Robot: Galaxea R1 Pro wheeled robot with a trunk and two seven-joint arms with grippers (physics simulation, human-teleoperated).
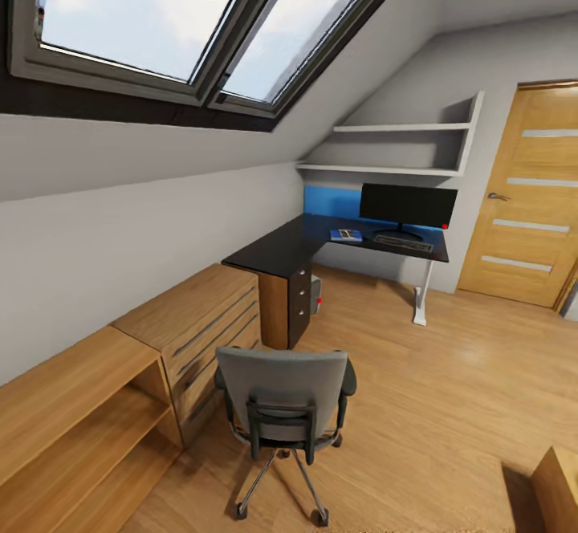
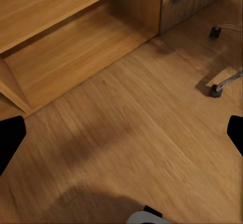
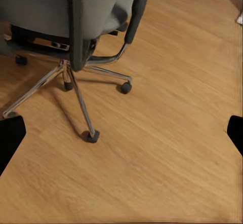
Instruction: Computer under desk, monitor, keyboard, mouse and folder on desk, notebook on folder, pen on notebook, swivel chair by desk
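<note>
A: Where's the swivel chair (image 1: 282,404)?
B: Near foreground, back to the camera, beside the light wooden drawer unit (image 1: 197,324), well apart from the counter (image 1: 277,250).
A: And on the counter?
B: Monitor (image 1: 408,205) at the far end w/ keyboard (image 1: 403,243) in front; a blue item (image 1: 346,235) to its left, too small to tell what. Computer (image 1: 315,295) sits under the counter.
A: Tools?
B: Left tool (image 2: 121,133) and right tool (image 3: 121,133) both spread wide, nothing held, above the wood floor (image 3: 172,148).

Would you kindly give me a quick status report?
Both end effectors open over bare floor. Swivel chair stands short of the desk; monitor and keyboard on top. Nothing blocks the way.
</note>
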